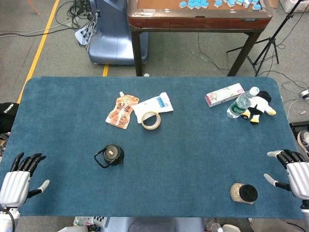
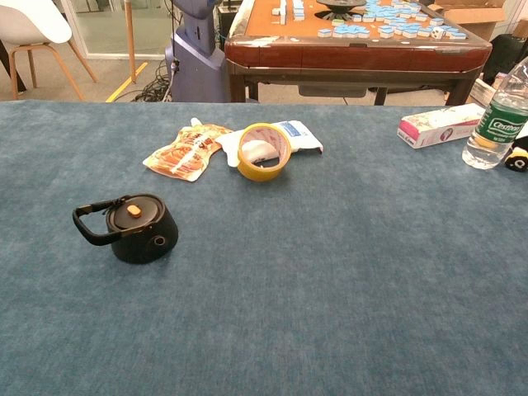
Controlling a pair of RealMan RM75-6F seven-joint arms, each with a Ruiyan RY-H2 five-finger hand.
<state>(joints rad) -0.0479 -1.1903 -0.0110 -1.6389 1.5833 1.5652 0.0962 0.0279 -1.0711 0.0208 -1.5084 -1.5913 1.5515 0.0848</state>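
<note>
while right hand (image 1: 295, 175) idles, jar (image 1: 243, 193) stands near fingers (image 1: 271, 180), untouched.

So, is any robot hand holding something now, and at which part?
Nothing is held. The left robot hand and the right robot hand are both open at the table edges, touching no object.

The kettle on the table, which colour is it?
The kettle is black, with a small orange knob on its lid; the chest view shows it best.

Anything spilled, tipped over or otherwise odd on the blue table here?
Nothing spilled. The glass jar with the black lid stands upright near the right hand. The tape roll stands propped on edge against the white packet. Both hands are open, holding nothing.
</note>
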